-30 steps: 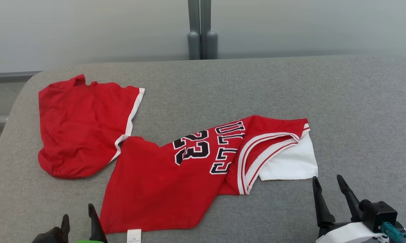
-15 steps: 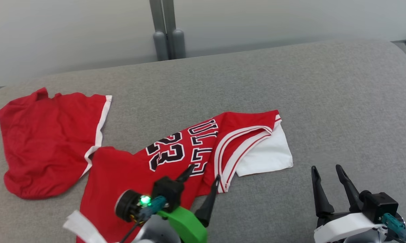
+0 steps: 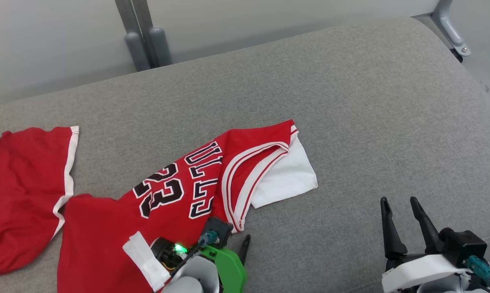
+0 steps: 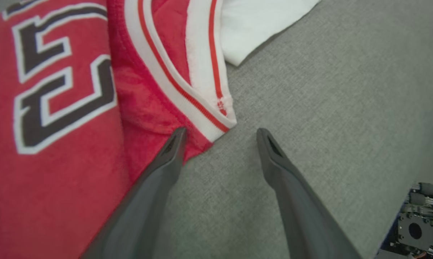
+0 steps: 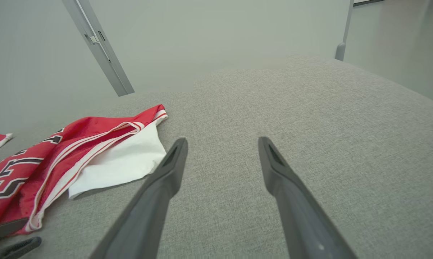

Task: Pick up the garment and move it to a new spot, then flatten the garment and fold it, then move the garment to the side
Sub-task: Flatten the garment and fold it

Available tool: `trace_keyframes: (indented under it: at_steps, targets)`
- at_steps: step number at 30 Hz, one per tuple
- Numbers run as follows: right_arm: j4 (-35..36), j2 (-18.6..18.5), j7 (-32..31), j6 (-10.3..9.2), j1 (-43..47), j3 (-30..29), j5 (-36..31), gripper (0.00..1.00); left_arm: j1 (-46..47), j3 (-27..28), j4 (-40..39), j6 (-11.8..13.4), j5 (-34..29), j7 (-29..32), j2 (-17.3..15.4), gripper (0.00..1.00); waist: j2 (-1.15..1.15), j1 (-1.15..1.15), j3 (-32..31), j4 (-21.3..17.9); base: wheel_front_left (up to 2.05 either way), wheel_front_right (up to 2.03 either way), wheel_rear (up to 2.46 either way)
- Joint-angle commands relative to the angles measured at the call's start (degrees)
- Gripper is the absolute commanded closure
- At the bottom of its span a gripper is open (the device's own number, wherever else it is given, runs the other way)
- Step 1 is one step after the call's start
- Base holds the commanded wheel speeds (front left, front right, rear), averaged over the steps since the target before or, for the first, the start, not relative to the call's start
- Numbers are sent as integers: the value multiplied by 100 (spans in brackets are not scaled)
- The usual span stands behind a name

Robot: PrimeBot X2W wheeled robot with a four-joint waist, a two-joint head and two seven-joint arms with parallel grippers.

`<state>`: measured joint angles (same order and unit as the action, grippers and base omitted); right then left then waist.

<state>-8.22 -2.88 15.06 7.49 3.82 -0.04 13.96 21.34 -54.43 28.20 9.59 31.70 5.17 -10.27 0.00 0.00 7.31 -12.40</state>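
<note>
"Red cloth basketball jersey [image 3: 163,195] with the black-and-white 23 on it: where is it lying?"

"On the grey cloth-covered counter [image 3: 351,101], at about 8 o'clock in the head view, rumpled and doubled over itself. A white cloth panel [image 3: 285,179] sticks out from under its striped edge, at 3 o'clock of the number. A second plain red garment with a white band [image 3: 21,191] lies at 9 o'clock, close against the jersey's far corner; touching or not, I cannot tell."

"And the left gripper [image 4: 220,131]?"

"Low over the jersey's near corner, at 6 o'clock of the head view. Its fingers are apart and straddle the striped corner: one tip over red cloth, the other over bare grey. Whether they touch the cloth I cannot tell. Nothing is pinched."

"The right gripper [image 3: 399,200]?"

"At 4 o'clock, fingers apart as well, over bare counter, clear of the white panel. It holds nothing."

"So how far along, in your judgement?"

"At the very start, I would say. The jersey lies on the counter, unlifted, so the pick-up is the step in hand. Closing on that corner comes first. Carrying it to a new spot, spreading it flat, folding it and setting it aside all remain; none of them shows as done."
</note>
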Motion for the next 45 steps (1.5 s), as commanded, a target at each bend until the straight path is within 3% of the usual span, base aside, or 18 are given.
trace_keyframes:
  at_steps: [1,2,4,5,6,10,16,21,24,30,33,36,37,38,39,42,45]
  targets:
    - [21,-8,17,0,-53,4,18,0,167,-24,190,27,-81,-48,6,0,0,0,77,-78,0,0,0]
    - [22,-7,17,0,-72,13,23,0,234,-47,323,66,-152,-81,17,1,0,0,85,-86,0,0,0]
    - [24,-7,17,0,-96,21,32,0,329,-37,617,110,-187,-128,101,68,0,0,94,-87,0,0,0]
    - [24,-7,17,0,-96,21,33,0,389,-58,712,92,-219,-135,121,94,0,0,96,-82,0,0,0]
    - [21,-6,17,0,-98,28,31,0,455,-89,829,30,-219,-124,156,100,0,0,95,-77,0,0,0]
    - [-9,-8,17,0,-99,96,-16,0,555,-40,900,-293,49,-126,380,100,0,0,58,-76,0,0,0]
    - [-2,-5,17,0,-30,-6,-25,0,766,351,-99,-795,818,-281,615,100,0,0,31,5,0,0,0]
    - [-36,-6,17,0,-112,44,-26,0,660,706,-1077,-1174,2433,240,731,100,0,0,42,-4,0,0,0]
    - [-70,-8,17,0,-188,123,-11,0,714,619,-1705,-1077,3517,518,740,100,0,0,58,-78,0,0,0]
    - [-113,-7,17,-1,-163,102,20,0,982,405,-2523,-708,4830,667,729,100,0,0,100,-199,0,0,0]
    - [-122,-7,17,0,-144,91,29,0,1237,394,-2477,-471,4968,544,727,100,0,0,134,-232,0,0,0]
    - [-129,-6,17,0,-217,136,56,0,1390,435,-1945,-248,5089,198,720,100,0,0,199,-288,0,0,0]
    - [-133,-7,17,0,-246,155,64,0,1477,456,-1788,-227,5108,-6,722,84,0,0,220,-305,0,0,0]
    - [-138,-7,17,0,-279,182,66,0,1546,425,-1591,-302,5216,-249,731,54,0,0,244,-326,0,0,0]
    - [-143,-6,17,0,-303,206,69,0,1543,366,-1423,-353,5372,-409,738,0,0,0,264,-345,0,0,0]
    - [-172,-7,17,0,-381,315,101,0,1738,64,-905,-610,5623,-960,731,0,0,0,338,-422,0,0,0]
    - [-189,-8,17,-1,-424,347,131,0,1759,-40,-914,-1104,6423,-1497,731,0,0,0,352,-462,0,0,0]
